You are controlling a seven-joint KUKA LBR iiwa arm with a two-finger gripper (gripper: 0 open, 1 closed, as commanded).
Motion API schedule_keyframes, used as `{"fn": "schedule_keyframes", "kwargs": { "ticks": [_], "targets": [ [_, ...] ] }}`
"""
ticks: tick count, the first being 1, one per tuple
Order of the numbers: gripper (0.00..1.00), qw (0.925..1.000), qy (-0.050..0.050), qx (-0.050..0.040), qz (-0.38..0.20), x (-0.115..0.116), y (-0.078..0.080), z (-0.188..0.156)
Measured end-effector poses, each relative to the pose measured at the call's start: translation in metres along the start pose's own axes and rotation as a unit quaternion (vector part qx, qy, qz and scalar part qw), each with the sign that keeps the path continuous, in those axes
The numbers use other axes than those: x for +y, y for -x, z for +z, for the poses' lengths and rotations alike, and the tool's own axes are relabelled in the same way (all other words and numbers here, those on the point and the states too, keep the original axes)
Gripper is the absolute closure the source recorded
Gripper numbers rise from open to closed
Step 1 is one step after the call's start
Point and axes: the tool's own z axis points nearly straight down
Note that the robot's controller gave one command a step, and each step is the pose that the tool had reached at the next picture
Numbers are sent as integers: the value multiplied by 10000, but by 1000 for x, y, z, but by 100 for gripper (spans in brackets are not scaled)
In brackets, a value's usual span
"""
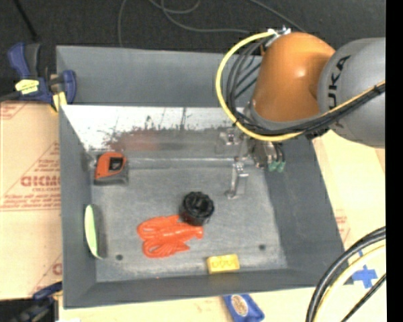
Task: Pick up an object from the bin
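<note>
Orange wrist cover [292, 76] sits nearest, arm in from the right. Below it the pincer [236, 183] hangs over the bin [302, 200] floor, right of centre; can't tell if spread or pressed together. Nearest obj: black round knob [197, 208], just front-left, against an orange squiggly toy [168, 235]. I'd say approach step; next, shift over knob, then descend.

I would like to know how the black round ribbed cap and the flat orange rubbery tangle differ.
The black round ribbed cap is compact and stands tall; the flat orange rubbery tangle sprawls low and wide. The cap lies nearer the gripper; the tangle lies farther from it, to the left. Both rest on the floor of the bin, touching each other.
</note>
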Motion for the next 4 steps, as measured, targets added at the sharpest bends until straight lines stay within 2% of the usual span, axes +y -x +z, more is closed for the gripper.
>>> {"fn": "schedule_keyframes", "kwargs": {
  "ticks": [1,2,3,4],
  "targets": [
    [0,9999,14,55,118,13,-21,36],
    [0,10000,8,38,-15,37,-38,77],
    [0,9999,15,61,-85,47,-40,107],
    [0,9972,13,35,-743,46,-40,121]
  ]
}}
